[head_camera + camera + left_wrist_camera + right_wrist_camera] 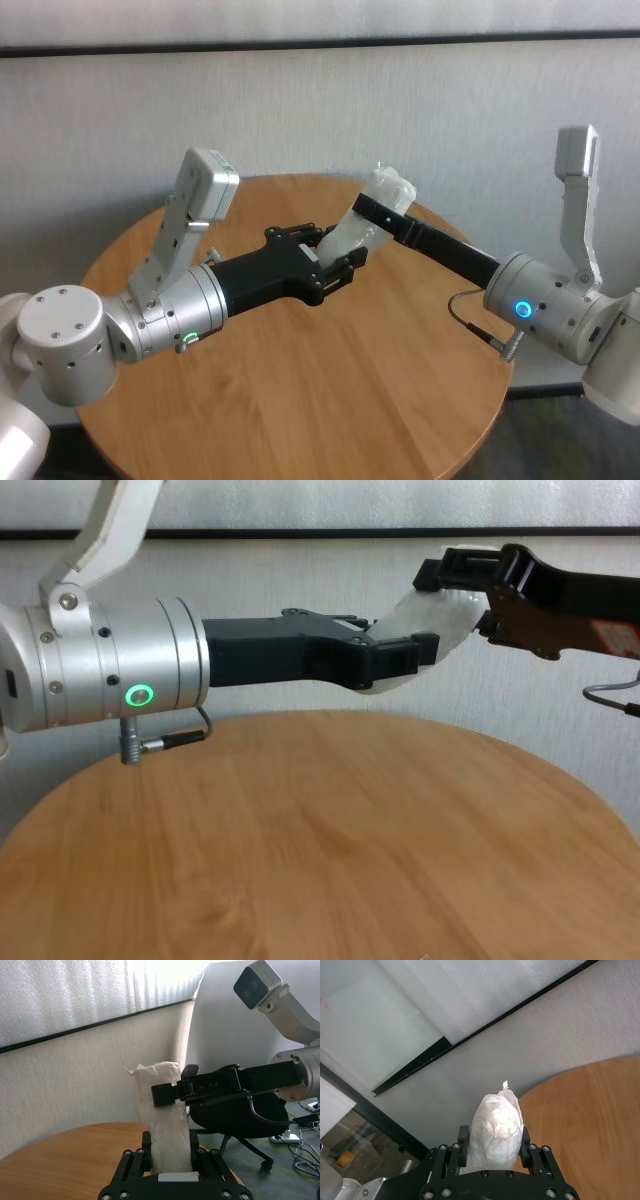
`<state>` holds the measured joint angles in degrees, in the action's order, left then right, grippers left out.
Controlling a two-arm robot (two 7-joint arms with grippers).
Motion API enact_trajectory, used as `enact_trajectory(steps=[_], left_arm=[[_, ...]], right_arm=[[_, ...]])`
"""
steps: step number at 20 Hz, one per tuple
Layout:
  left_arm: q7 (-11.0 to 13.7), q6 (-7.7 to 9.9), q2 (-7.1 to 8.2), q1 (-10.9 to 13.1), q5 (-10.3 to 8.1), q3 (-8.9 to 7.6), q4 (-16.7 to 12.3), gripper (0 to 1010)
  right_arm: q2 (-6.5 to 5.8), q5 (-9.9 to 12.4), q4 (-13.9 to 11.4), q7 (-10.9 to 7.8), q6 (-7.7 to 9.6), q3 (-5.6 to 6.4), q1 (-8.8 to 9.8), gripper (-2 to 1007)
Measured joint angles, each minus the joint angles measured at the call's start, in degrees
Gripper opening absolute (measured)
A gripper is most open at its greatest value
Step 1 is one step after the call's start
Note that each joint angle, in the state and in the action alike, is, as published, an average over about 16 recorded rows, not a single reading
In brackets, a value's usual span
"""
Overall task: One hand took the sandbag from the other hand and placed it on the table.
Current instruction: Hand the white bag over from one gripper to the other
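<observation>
One sandbag [375, 215] hangs above the table [300, 400], pinched by two claws, left [335, 262] and right [372, 208].

I see the white crinkled sandbag [372, 217] tilted above the round wooden table [300, 400], clamped at both ends.

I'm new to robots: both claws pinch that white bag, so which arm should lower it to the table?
Probably the right gripper: it clamps the sandbag's upper end, so the left gripper can let go.
</observation>
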<state>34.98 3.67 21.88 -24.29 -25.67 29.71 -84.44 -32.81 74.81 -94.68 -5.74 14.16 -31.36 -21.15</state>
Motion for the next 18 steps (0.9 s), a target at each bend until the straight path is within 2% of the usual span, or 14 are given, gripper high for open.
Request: enact_trajectory(steps=[18], left_arm=[[0.0,0.0,0.0,0.0,0.0,0.0,0.0,442]], right_arm=[[0.0,0.0,0.0,0.0,0.0,0.01,0.01,565]])
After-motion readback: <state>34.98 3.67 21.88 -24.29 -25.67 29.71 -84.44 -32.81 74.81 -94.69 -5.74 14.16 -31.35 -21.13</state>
